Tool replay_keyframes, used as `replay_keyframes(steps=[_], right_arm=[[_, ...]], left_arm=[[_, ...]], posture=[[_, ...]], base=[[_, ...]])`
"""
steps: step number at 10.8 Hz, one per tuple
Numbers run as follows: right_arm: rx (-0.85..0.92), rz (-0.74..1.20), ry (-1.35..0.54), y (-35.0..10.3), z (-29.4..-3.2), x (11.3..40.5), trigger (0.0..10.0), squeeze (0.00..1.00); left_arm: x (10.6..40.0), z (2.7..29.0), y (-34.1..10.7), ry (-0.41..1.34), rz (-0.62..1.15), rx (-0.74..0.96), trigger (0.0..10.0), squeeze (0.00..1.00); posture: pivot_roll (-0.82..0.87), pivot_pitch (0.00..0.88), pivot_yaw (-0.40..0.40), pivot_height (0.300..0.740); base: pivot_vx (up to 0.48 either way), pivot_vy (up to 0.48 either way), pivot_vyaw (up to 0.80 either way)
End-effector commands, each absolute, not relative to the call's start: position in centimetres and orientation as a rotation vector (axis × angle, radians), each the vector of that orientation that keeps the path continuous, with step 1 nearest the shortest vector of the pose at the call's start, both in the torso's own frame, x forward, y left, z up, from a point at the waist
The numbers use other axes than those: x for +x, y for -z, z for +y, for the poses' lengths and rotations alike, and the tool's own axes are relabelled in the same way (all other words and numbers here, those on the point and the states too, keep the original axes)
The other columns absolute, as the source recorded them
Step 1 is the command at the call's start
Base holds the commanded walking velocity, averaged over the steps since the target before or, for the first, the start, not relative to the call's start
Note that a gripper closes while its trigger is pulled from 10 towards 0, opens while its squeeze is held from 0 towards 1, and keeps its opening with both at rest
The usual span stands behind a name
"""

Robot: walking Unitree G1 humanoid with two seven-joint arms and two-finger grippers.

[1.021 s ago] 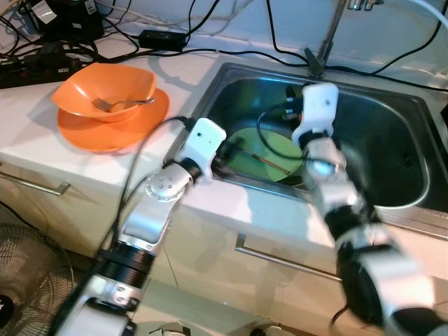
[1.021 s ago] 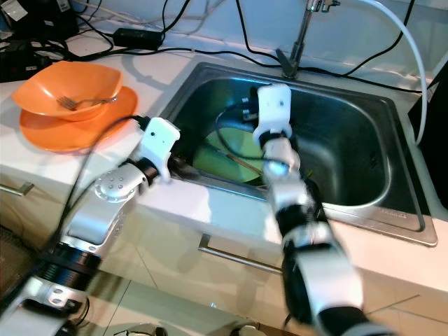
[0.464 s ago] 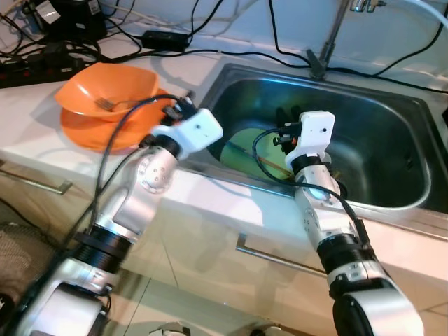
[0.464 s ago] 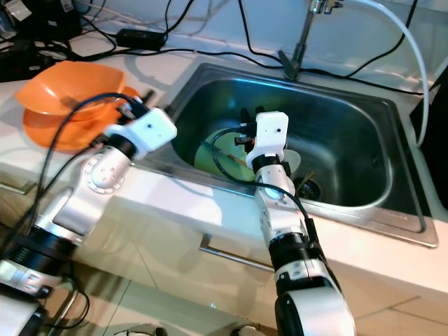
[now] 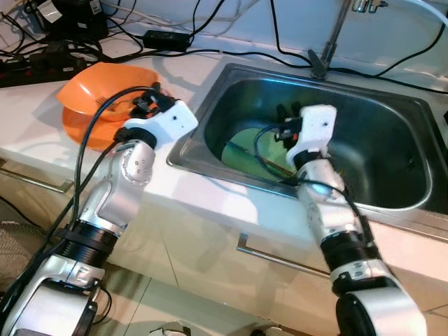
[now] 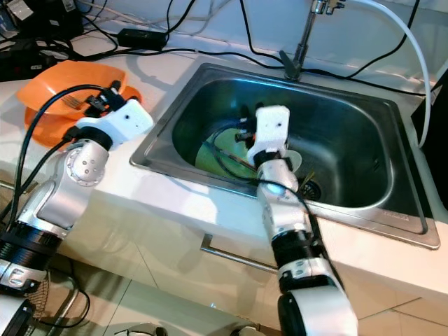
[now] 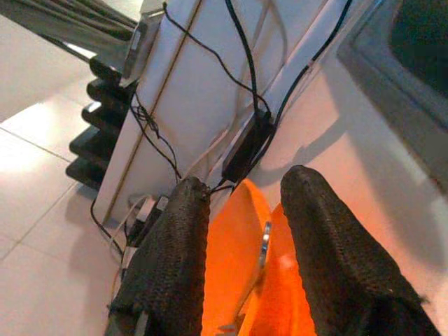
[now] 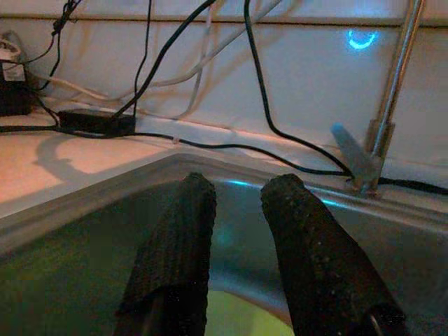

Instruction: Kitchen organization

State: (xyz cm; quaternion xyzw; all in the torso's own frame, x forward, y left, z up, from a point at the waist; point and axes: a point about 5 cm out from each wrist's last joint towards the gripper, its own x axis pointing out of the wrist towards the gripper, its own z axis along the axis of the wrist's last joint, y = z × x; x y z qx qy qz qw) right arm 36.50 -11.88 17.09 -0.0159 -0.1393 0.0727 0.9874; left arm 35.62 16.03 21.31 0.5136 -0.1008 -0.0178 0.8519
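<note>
An orange bowl (image 5: 84, 94) sits on an orange plate (image 5: 77, 134) on the white counter at the left, with a fork (image 7: 262, 245) lying in the bowl. My left gripper (image 5: 143, 101) hovers at the bowl's right rim, open, with nothing between its fingers (image 7: 178, 252). A green plate (image 5: 243, 143) lies on the bottom of the steel sink (image 5: 381, 133) with a thin stick across it. Above that plate, inside the basin, my right gripper (image 5: 287, 113) is open and empty, its fingers (image 8: 178, 238) pointing at the sink's back wall.
A faucet (image 5: 329, 35) rises behind the sink. Black cables, a power adapter (image 5: 164, 38) and a power strip (image 5: 31, 66) crowd the back of the counter. The drain (image 6: 308, 187) is right of the green plate. A drawer handle (image 5: 280, 259) runs below the counter edge.
My left gripper has swung left from the sink's front-left rim across the counter to the orange bowl. The right gripper has stayed in the sink, shifting only slightly.
</note>
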Motion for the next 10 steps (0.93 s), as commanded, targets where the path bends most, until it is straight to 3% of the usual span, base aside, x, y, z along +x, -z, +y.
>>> replay_keyframes(steps=[1,6,10], right_arm=[[-0.040,-0.304,-0.147,-18.0,-11.9,36.7,10.0,0.00],[-0.024,-0.267,-0.162,-17.4,-11.2,36.5,10.0,0.00],[-0.027,-0.264,-0.148,-17.5,-11.6,36.5,10.0,0.00]], left_arm=[[35.8,16.2,-22.1,0.014,-0.220,1.091,10.0,0.00],[36.4,17.7,-22.0,-0.048,-0.150,1.191,10.0,0.00],[37.7,17.1,-22.0,-0.009,-0.139,1.137,10.0,0.00]], posture=[[0.09,0.039,-0.041,0.740],[0.09,0.057,-0.039,0.740],[0.08,0.056,-0.035,0.740]], base=[[0.000,0.000,0.00],[0.000,0.000,0.00],[0.000,0.000,0.00]])
